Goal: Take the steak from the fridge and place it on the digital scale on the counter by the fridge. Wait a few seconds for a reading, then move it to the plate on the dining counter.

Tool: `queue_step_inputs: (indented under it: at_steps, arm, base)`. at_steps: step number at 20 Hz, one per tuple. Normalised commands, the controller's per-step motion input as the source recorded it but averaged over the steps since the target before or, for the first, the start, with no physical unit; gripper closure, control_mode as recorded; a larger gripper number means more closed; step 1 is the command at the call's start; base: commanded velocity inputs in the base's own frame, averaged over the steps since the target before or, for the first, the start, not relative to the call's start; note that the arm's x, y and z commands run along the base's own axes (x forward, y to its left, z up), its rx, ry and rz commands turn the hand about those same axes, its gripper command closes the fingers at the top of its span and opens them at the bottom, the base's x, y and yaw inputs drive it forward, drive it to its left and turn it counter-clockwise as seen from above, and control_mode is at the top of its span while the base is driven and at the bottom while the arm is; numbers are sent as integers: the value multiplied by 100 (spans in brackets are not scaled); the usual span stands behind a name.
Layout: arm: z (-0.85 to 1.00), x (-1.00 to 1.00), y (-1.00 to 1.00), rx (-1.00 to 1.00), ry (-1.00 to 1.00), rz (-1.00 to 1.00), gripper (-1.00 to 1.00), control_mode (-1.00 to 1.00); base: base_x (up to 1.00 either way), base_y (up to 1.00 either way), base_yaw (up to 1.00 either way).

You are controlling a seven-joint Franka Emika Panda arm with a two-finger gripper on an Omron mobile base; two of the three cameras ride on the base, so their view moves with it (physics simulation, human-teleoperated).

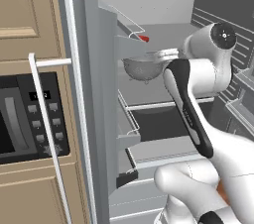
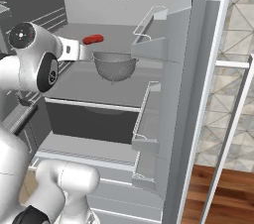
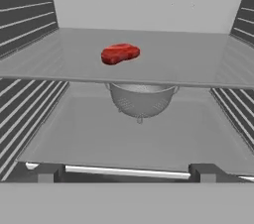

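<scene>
Gripper [image 3: 127,172] is being held unclenched, empty | steak [image 3: 119,53] is lying ahead, slightly left, on glass shelf [image 3: 198,64] above colander [image 3: 141,99], long axis crosswise.

white rounded arm [image 1: 208,77], dark joints, black stripe

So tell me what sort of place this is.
A home kitchen, most likely. An open fridge with glass shelves holds a steak and a metal colander; a black built-in oven sits in wooden cabinets beside it, and a tiled wall stands behind the open door.
</scene>
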Motion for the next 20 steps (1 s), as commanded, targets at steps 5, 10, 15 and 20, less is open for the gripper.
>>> queue_step_inputs:
  at_steps: [5, 10, 15, 20]
  arm:
    - [15, 41, 22, 4, -4, -1, -100, -100]
    - [0, 63, 16, 1, 0, -4, -100, -100]
    - [0, 65, 15, 0, 3, -4, -100, -100]
    - [-4, 71, 3, 0, 11, -2, -100, -100]
  base:
    - [0, 0, 0]
    - [0, 0, 0]
    - [0, 0, 0]
    - [0, 0, 0]
